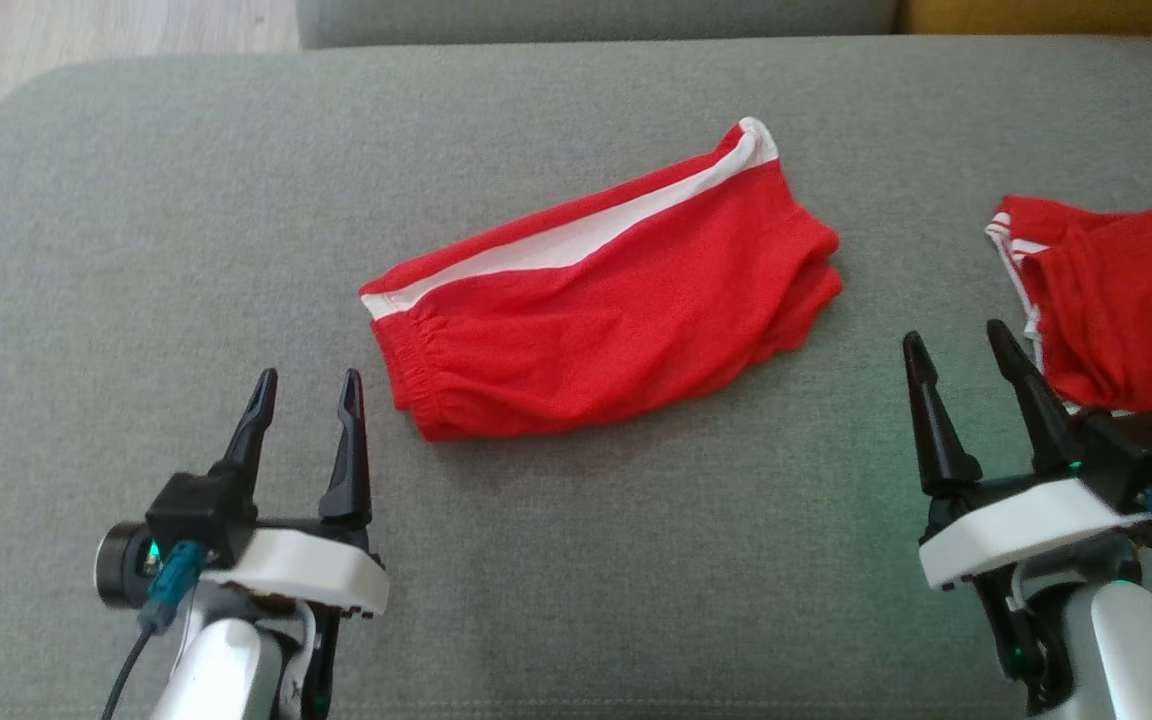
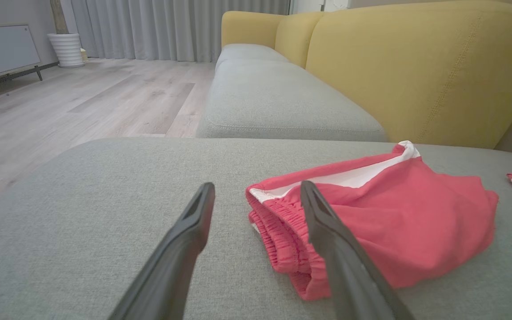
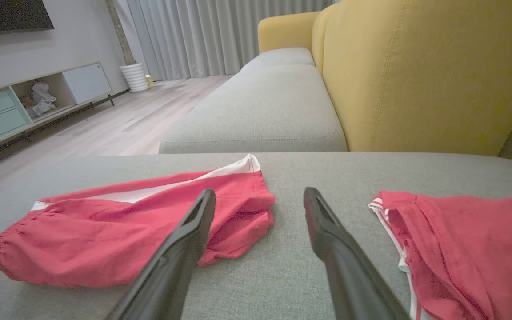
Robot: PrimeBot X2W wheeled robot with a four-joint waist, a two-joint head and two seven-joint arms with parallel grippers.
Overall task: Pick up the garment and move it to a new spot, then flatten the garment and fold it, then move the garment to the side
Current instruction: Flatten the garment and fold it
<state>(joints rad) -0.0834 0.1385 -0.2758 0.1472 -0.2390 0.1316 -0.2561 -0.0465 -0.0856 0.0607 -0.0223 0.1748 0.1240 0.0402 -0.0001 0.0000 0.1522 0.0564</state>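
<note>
The garment (image 1: 606, 300), red shorts with a white side stripe, lies folded in the middle of the grey cushion (image 1: 136, 200); its elastic waistband points toward my left gripper (image 1: 308, 385). That gripper stands open, near the front left, just short of the waistband, empty. In the left wrist view the garment (image 2: 398, 222) lies right of the open left gripper (image 2: 258, 191). My right gripper (image 1: 956, 345) is open and empty at the front right, between the garment and a second red piece. The right wrist view has the garment (image 3: 118, 231) on the left of the right gripper (image 3: 259, 198).
A second red garment with white trim (image 1: 1126, 300) lies at the cushion's right edge, beside my right gripper, and shows as (image 3: 465, 249). A yellow sofa back (image 2: 420, 66) rises behind, with another grey seat (image 2: 274, 102). Wooden floor (image 2: 82, 106) lies to the left.
</note>
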